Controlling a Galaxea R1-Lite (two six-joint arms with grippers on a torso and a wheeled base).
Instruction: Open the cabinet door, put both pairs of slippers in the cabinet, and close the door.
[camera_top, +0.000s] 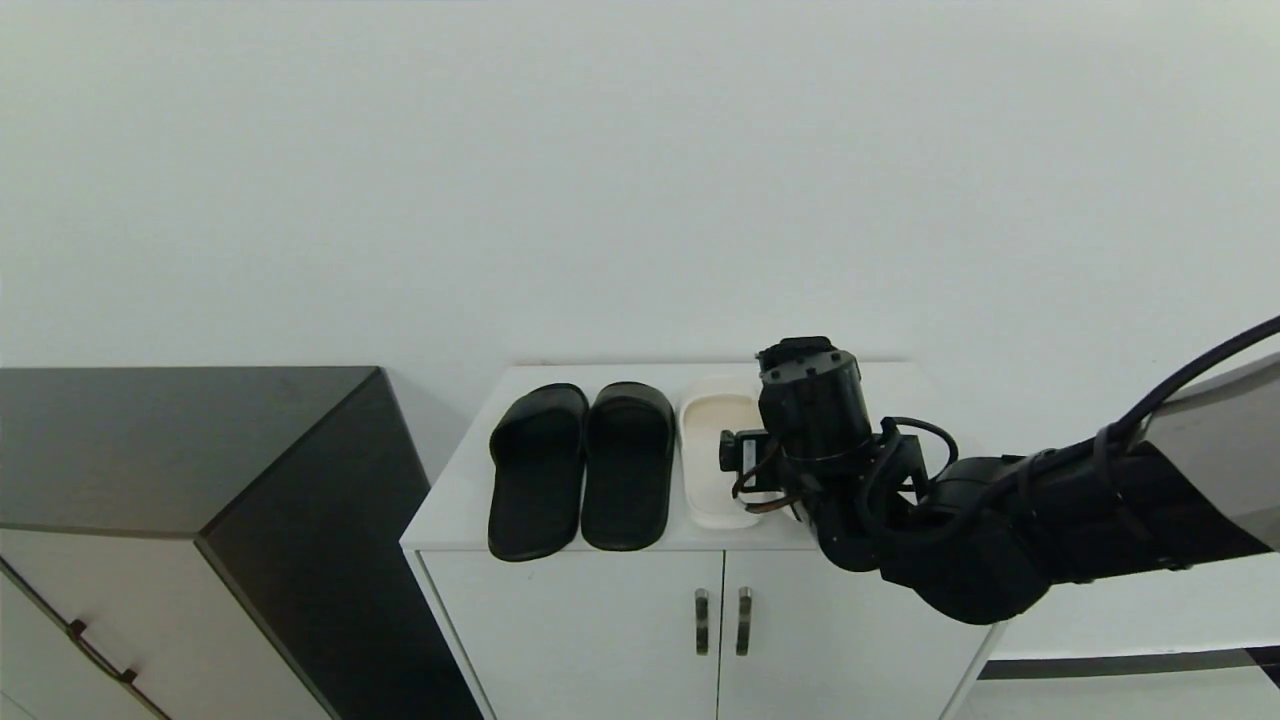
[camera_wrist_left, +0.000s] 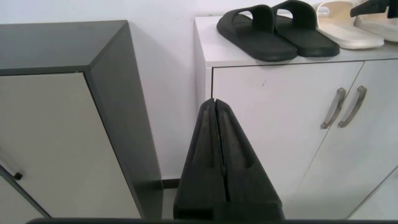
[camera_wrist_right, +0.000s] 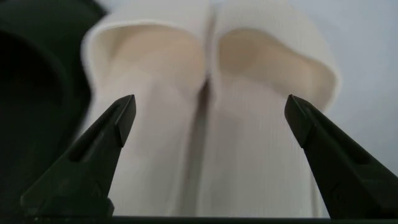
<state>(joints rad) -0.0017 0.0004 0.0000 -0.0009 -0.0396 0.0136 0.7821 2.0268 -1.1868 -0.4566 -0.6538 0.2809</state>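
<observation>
A white cabinet stands with both doors shut, its two handles side by side. On its top lie a black pair of slippers and, to their right, a white pair of slippers, partly hidden by my right arm's wrist. In the right wrist view my right gripper is open, its fingers either side of the white pair. My left gripper is shut and empty, low in front of the cabinet's left door. The black pair lies above it.
A dark-topped cabinet with a pale front and a drawer handle stands just left of the white cabinet, with a narrow gap between them. A plain white wall is behind. A black slipper's edge lies beside the white pair.
</observation>
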